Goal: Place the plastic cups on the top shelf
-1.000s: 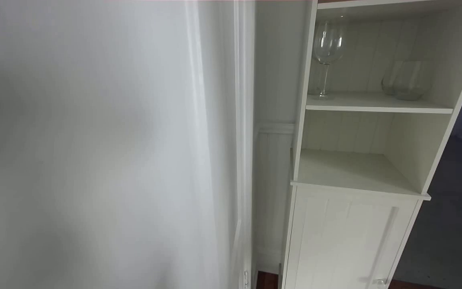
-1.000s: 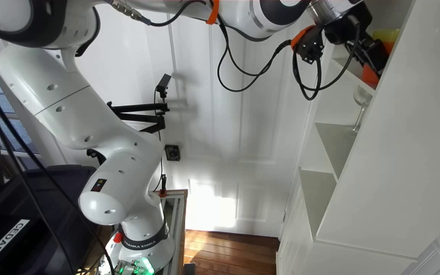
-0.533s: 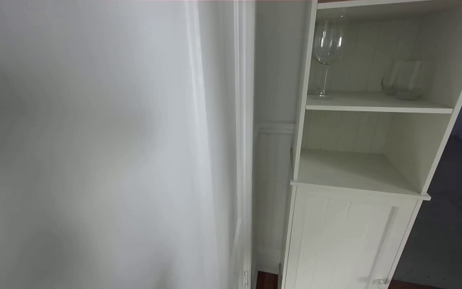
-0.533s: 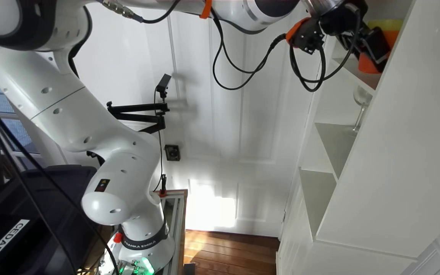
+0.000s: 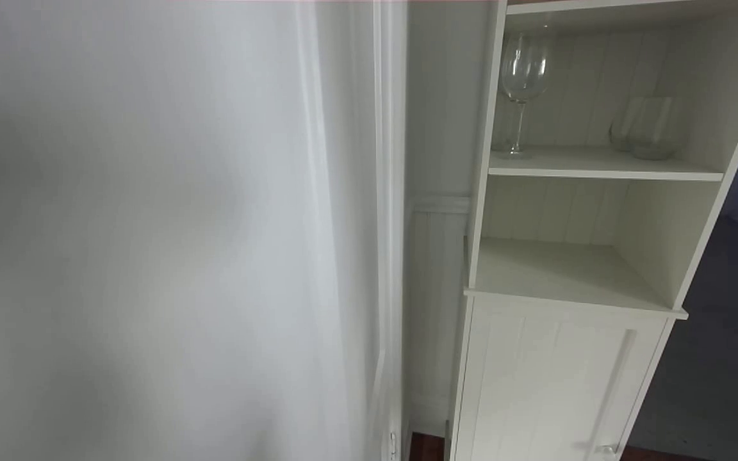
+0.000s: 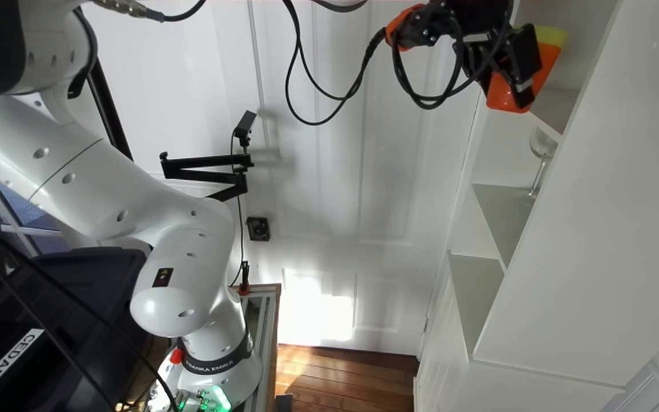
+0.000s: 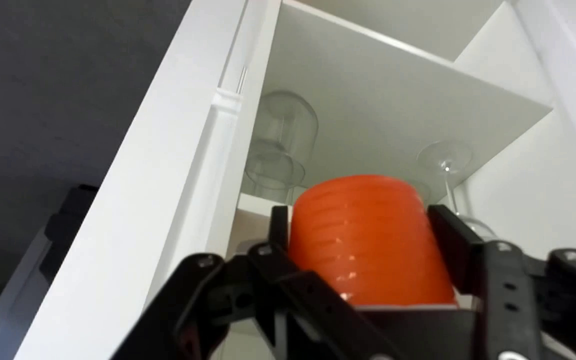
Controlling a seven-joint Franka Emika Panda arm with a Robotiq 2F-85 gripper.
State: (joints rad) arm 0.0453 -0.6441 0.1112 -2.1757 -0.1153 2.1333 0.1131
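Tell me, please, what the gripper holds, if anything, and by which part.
The gripper holds an orange cup by opposite sides of its lower part.

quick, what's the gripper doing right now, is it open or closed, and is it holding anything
Gripper: closed, holding the orange cup.

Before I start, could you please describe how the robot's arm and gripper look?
The arm is white with rounded links; looping black cables and an orange band show near the black gripper, whose jointed fingers carry silvery screws. A black collar at the bottom reads FRANKA EMIKA.
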